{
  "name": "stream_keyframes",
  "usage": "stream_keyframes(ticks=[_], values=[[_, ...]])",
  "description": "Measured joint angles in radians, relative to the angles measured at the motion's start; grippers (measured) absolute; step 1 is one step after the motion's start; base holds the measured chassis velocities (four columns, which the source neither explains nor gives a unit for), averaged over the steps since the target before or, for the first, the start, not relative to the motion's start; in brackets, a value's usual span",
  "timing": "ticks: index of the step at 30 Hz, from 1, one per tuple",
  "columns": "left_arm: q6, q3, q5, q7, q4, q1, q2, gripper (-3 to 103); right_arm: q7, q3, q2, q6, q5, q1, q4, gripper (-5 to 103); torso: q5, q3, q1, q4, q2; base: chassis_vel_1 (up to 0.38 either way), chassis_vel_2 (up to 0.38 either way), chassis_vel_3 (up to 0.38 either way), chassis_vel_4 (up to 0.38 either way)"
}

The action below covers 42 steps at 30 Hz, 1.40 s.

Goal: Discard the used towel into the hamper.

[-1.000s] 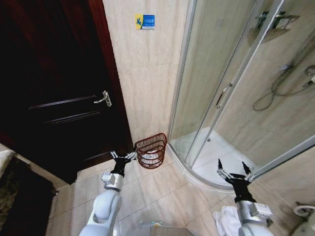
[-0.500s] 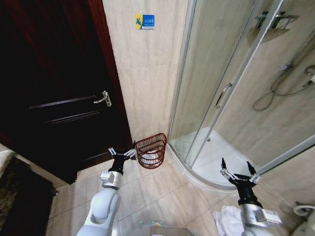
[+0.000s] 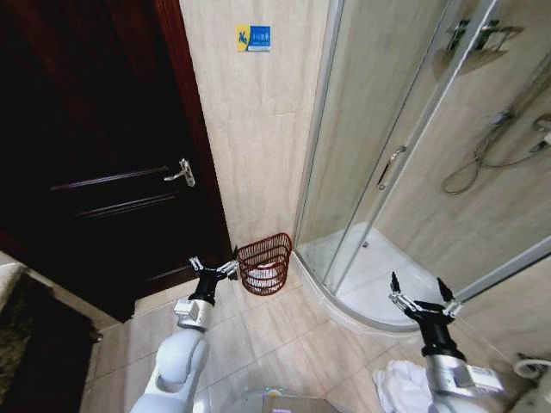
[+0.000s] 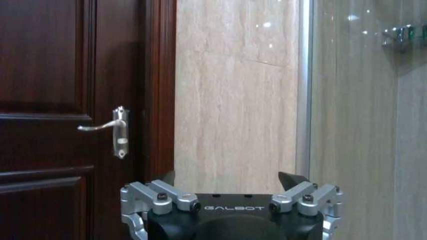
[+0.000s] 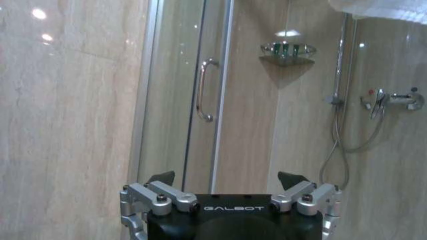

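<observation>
The hamper (image 3: pixel 264 263) — a round, dark red-brown wire-mesh basket that narrows toward its base — stands on the tiled floor in the corner where the beige marble-look wall (image 3: pixel 258 129) meets the curved shower base, beyond the left gripper (image 3: pixel 213 268) and well below its tips; something pale lies inside it. That left claw is held level, with its two black-tipped fingers spread apart and nothing between them; in its wrist view the silver linkages and black body point at the same streaked stone wall, with the dark, glossy wooden door (image 3: pixel 95 155) and its chrome lever handle (image 4: pixel 110 129) to one side. The right gripper (image 3: pixel 423 297) hangs well apart from the basket, in front of the shower enclosure (image 3: pixel 405 155), fingers likewise splayed wide and empty. Below and just behind it on the floor lies a crumpled white towel (image 3: pixel 398 385), soft and bunched. Ahead of the right claw stand the curved glass panels with slim metal frames, a looped bar handle (image 5: pixel 204 90), a chrome hose and mixer tap — and a small wire corner shelf (image 5: pixel 287 51).
</observation>
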Motion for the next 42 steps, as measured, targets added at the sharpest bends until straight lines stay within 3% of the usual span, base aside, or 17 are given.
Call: stream_keyframes(ticks=[42], values=[[-0.005,0.012,0.0,-0.001,-0.03,0.034,-0.021,100,-0.006,0.023,-0.006,-0.001,0.013,0.007,-0.014,100,0.0,0.0,0.0,0.0,0.0,-0.022,-0.019,0.019,0.019]])
